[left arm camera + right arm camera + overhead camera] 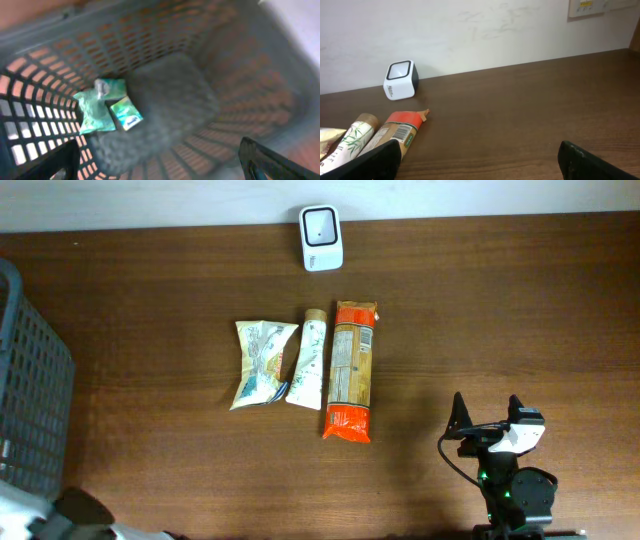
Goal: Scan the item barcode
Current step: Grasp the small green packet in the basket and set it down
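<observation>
Three items lie in a row mid-table: a crinkled pale pouch [262,363], a white tube [309,360] and a long orange pack [351,370]. The right wrist view shows a barcode on the orange pack [397,131]. A white scanner [321,238] stands at the table's far edge, and the right wrist view shows the scanner [401,80] against the wall. My right gripper [487,420] hovers open and empty at the front right, right of the pack. My left gripper [157,165] is open over the inside of a basket, where a green packet [102,106] lies apart from the fingers.
A dark grey slatted basket [30,390] stands at the table's left edge, and its lattice walls [165,45] fill the left wrist view. Bare brown table [500,310] stretches right of the items. A white wall [485,35] rises behind the scanner.
</observation>
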`<state>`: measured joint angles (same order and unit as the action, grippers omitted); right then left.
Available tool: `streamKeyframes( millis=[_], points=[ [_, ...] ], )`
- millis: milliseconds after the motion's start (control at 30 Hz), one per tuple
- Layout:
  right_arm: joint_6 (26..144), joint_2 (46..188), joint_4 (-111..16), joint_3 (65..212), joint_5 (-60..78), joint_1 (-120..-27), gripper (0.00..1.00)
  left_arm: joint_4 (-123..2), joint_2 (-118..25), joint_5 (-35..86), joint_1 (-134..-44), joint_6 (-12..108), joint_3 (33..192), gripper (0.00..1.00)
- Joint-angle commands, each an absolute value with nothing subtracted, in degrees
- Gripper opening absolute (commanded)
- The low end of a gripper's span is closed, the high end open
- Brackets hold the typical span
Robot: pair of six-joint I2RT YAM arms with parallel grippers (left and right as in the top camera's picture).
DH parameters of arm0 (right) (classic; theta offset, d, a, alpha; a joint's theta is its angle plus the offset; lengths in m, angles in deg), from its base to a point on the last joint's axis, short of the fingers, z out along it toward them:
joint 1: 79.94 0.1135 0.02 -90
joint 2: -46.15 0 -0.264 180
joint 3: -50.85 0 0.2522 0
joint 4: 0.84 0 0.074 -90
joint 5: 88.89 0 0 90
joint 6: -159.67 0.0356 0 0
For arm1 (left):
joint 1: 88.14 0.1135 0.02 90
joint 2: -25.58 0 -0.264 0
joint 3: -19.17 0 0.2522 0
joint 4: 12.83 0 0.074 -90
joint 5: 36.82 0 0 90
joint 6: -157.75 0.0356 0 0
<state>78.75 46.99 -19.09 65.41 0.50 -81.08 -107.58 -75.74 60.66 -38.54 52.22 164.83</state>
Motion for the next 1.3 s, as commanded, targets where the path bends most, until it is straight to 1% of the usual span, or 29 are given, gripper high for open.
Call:
streamKeyframes(
  millis=[0, 67, 167, 367, 467, 667, 700, 733, 767, 800, 833, 900, 933, 1033, 1133, 1267],
  points=[
    [78.93, 46.62, -19.26, 64.93, 0.42, -81.56, 0.99, -103.16, -80.11, 58.28, -33.84, 50.19, 154.66, 0.99],
    [78.93, 46.62, -19.26, 64.93, 0.42, -81.56, 0.99, -99.69, -82.3, 58.34, -32.79, 50.21, 148.63, 1.0],
    [78.93, 46.62, -19.26, 64.93, 0.42, -81.56, 0.99, -92.85, -84.99, 58.32, -32.46, 50.52, 139.65, 0.98],
    [78.93, 46.62, -19.26, 64.93, 0.42, -81.56, 0.99, -81.22, -89.49, 60.44, -32.46, 50.67, 127.58, 0.91],
    [78.95, 46.62, -19.26, 64.93, 0.42, -81.56, 0.99, -78.88, -92.27, 62.28, -32.46, 50.67, 125.55, 0.86],
    [78.93, 46.62, -19.26, 64.93, 0.42, -81.56, 0.99, -78.55, -96.96, 65.8, -32.46, 50.67, 125.55, 0.84],
    [78.93, 46.62, -19.26, 64.93, 0.42, -81.56, 0.99, -78.57, -97.16, 66.37, -32.46, 50.67, 125.55, 0.77],
    [78.95, 46.62, -19.26, 64.93, 0.42, -81.56, 0.99, -78.55, -97.2, 66.5, -32.46, 50.67, 125.55, 0.65],
    [78.93, 46.62, -19.26, 64.93, 0.42, -81.56, 0.99, -78.47, -97.2, 66.5, -32.46, 50.67, 125.55, 0.49],
    [78.93, 46.62, -19.26, 64.93, 0.42, -81.56, 0.99, -78.4, -97.2, 66.52, -32.46, 50.67, 125.55, 0.43],
    [78.93, 46.62, -19.26, 64.93, 0.42, -81.56, 0.99, -78.2, -97.2, 66.5, -32.46, 50.67, 125.55, 0.32],
    [78.95, 46.62, -19.26, 64.93, 0.42, -81.56, 0.99, -78.07, -97.2, 66.5, -32.46, 50.67, 125.55, 0.23],
    [78.93, 46.62, -19.26, 64.93, 0.42, -81.56, 0.99, -78.09, -97.2, 66.43, -32.46, 50.67, 125.55, 0.13],
    [78.93, 46.62, -19.26, 64.93, 0.42, -81.56, 0.99, -79.51, -96.68, 65.99, -32.48, 50.67, 126.8, 0.0],
    [78.93, 46.62, -19.26, 64.93, 0.42, -81.56, 0.99, -83.34, -94.21, 63.55, -32.53, 50.67, 131.32, 0.0],
    [78.93, 46.62, -19.26, 64.93, 0.42, -81.56, 0.99, -87.65, -85.16, 57.16, -33.01, 50.72, 140.15, 0.0]
  ],
)
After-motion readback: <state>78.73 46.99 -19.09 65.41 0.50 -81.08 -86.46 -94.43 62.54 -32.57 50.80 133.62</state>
